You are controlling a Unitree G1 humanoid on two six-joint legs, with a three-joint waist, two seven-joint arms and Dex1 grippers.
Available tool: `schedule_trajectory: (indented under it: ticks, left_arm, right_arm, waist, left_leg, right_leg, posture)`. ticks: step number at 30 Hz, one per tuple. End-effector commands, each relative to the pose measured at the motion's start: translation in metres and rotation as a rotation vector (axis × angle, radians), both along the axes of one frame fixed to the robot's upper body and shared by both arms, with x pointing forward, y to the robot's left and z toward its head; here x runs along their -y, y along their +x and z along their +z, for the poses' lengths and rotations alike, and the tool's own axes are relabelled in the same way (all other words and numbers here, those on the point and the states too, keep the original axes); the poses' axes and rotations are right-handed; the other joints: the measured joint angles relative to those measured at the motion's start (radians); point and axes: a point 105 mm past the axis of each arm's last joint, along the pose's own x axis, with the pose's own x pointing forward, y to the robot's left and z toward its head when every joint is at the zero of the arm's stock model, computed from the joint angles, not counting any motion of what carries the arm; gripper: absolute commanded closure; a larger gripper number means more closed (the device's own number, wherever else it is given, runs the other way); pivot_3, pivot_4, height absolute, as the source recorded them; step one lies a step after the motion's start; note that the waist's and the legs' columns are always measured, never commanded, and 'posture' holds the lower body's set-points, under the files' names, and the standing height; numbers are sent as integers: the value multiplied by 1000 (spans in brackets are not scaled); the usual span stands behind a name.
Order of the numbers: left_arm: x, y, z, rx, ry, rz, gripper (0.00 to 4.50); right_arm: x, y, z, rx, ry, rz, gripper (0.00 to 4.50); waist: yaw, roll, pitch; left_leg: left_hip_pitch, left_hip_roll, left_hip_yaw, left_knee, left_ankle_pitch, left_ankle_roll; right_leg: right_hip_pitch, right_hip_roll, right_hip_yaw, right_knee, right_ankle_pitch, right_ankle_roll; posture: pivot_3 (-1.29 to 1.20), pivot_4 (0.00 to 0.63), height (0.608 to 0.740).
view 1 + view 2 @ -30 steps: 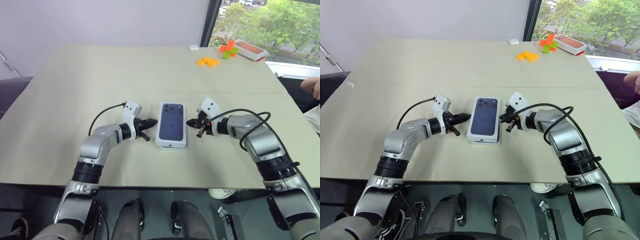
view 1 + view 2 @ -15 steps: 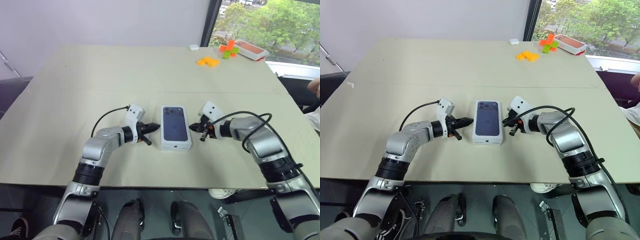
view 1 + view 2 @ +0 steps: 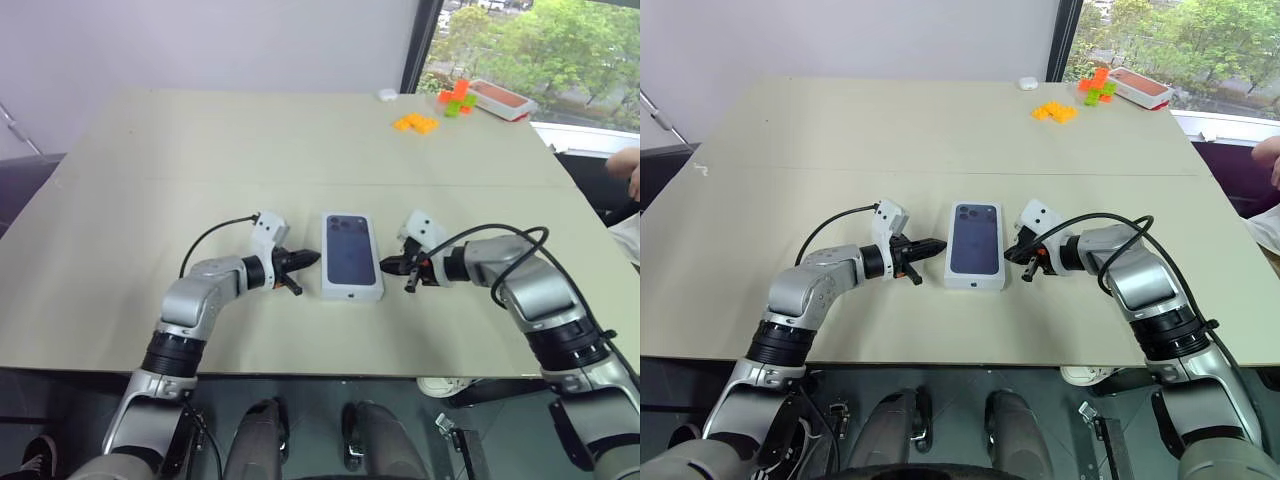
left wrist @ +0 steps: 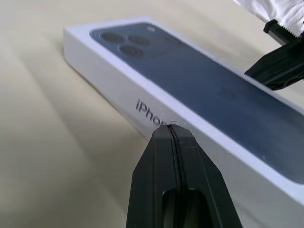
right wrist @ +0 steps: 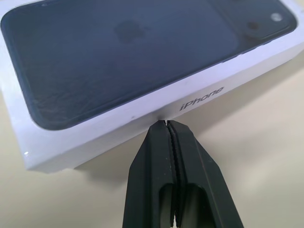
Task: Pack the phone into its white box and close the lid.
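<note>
The lid (image 3: 351,256), white with a dark blue phone printed on top, lies flat on the table between my two grippers. The phone and the white box are hidden beneath it. My left gripper (image 3: 312,257) is shut and empty, its tip pointing at the lid's left long side. In the left wrist view this tip (image 4: 172,127) sits close to the lettered side wall. My right gripper (image 3: 385,266) is shut and empty too, aimed at the right long side, and its tip (image 5: 167,123) is close to that wall. I cannot tell whether either tip touches.
Orange blocks (image 3: 415,124), green blocks and a red-and-white tray (image 3: 503,98) sit at the table's far right corner. A small white object (image 3: 387,95) lies at the far edge. A person's hand (image 3: 625,165) shows at the right border.
The lid, skewed and sitting unevenly a second ago, now lies straight and flat. The right gripper has drawn back slightly toward me; both stay shut.
</note>
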Motion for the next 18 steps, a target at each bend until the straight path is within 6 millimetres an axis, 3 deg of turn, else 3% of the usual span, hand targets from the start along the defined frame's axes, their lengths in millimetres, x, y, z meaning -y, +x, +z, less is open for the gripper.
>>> schedule_trajectory:
  ticks: [1,10,15,18]
  left_arm:
    - [3,-6,9,33,-4,-38,4500]
    - [-10,-6,3,38,16,6,4500]
    - [-22,8,35,95,-64,58,4500]
    - [-18,22,61,155,-141,99,4500]
  right_arm:
    - [-9,-8,5,25,-8,68,4446]
    - [-8,-4,-3,54,-55,58,4446]
    - [18,18,20,133,-69,-27,4446]
    - [26,38,42,228,-34,-93,4446]
  waist:
    - [0,0,0]
    - [-1,0,0]
    - [-1,0,0]
    - [1,0,0]
  left_leg:
    - [0,0,0,0,0,0]
    - [0,0,0,0,0,0]
    - [-1,0,0,0,0,0]
    - [-1,0,0,0,0,0]
  right_leg:
    - [0,0,0,0,0,0]
    - [-1,0,0,0,0,0]
    - [-1,-1,0,0,0,0]
    - [-1,-1,0,0,0,0]
  posture:
    - [0,150,740]
    - [0,150,740]
    - [0,150,740]
    - [0,150,740]
